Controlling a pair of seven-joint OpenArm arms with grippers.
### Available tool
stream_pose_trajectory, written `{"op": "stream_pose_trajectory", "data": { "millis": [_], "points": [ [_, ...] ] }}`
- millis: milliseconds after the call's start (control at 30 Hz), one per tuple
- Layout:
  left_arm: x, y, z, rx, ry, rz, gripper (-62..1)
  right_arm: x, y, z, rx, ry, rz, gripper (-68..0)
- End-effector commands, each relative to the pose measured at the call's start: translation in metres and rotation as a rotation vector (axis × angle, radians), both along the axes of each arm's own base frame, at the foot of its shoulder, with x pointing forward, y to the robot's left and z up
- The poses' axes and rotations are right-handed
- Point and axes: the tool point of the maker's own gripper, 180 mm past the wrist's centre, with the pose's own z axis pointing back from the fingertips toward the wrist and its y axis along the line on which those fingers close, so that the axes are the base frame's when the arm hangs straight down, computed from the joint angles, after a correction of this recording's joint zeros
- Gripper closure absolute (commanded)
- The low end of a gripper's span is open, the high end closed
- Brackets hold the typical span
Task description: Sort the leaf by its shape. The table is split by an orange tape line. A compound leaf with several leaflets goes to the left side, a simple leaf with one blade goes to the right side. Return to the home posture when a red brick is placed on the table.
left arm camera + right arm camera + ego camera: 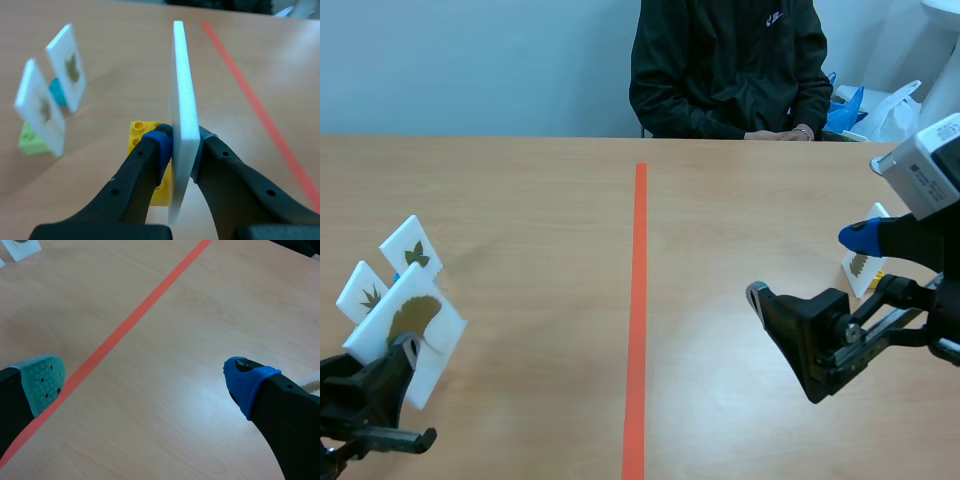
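Tape-split wooden table [520, 200], pale wall [470, 60] behind; left hand [181, 143] pinching card [182, 85], right hand [144, 381] spread.

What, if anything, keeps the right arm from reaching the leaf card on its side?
Nothing visible, so probably yes: the right gripper is open, empty, and the leaf card stands just beside it.

My scene feed is bright and evenly lit over the pale wooden tabletop [520, 200], and the shadows are faint and soft-edged. On the right wrist feed a whitish glare patch lies on the wood between the fingers [42, 380], nearer the blue-padded one. On the left wrist feed the white foam leaf card [182, 100] is brightest, and the wood ahead has a sheen toward 1 o'clock.
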Motion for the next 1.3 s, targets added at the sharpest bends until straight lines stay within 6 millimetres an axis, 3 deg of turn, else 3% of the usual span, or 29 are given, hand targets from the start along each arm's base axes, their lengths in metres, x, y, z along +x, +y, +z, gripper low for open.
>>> {"op": "stream_pose_trajectory", "data": {
  "millis": [0,433,633,1000,1267],
  "points": [
    [0.003,0.01,0.0,0.01,-0.012,0.02,-3.1,0.005,-0.003,0.007,-0.004,-0.027,0.001,-67.9],
    [0.014,0.054,-0.021,0.054,-0.008,0.157,-3.1,0.005,-0.003,0.007,-0.004,-0.027,0.001,-67.9],
    [0.011,0.074,-0.033,0.083,0.02,0.222,-3.1,0.005,-0.003,0.007,-0.004,-0.026,0.001,-67.9],
    [0.008,0.077,-0.033,0.084,0.006,0.231,-3.2,0.005,-0.003,0.007,-0.004,-0.027,0.001,-67.9],
    [0.007,0.077,-0.034,0.084,0.009,0.231,-17.9,0.005,-0.003,0.007,-0.004,-0.027,0.001,-67.9]
  ]
}}
